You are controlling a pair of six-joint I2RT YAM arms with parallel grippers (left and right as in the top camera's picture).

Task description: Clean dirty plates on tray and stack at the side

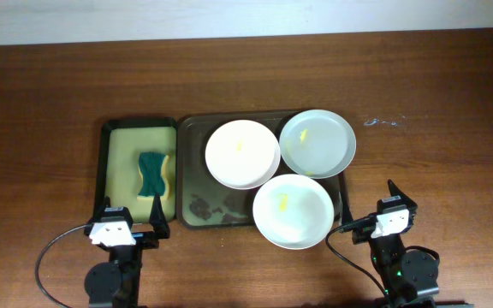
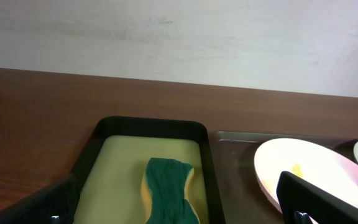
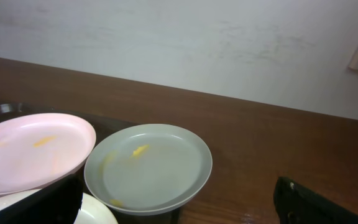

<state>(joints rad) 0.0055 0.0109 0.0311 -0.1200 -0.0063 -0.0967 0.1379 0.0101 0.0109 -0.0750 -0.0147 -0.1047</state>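
Note:
Three dirty plates sit on the dark tray [image 1: 200, 210]: one at the back left [image 1: 242, 154], one at the back right [image 1: 317, 142], and one at the front [image 1: 294, 210]. Each has small yellow smears. The back right and front plates overhang the tray's edges. My left gripper [image 1: 133, 219] is open and empty at the front of the sponge tray, apart from the plates. My right gripper [image 1: 377, 210] is open and empty to the right of the front plate. The right wrist view shows the back left plate [image 3: 30, 149] and the back right plate [image 3: 148, 165] ahead of my open fingers [image 3: 173, 211].
A black-rimmed pale yellow-green sponge tray [image 1: 118, 141] lies left of the dark tray and holds a green-and-yellow sponge [image 1: 154, 174]. The sponge also shows in the left wrist view [image 2: 166, 193], between my open fingers [image 2: 179, 214]. Small wet marks [image 1: 379, 122] lie on the wooden table at the back right.

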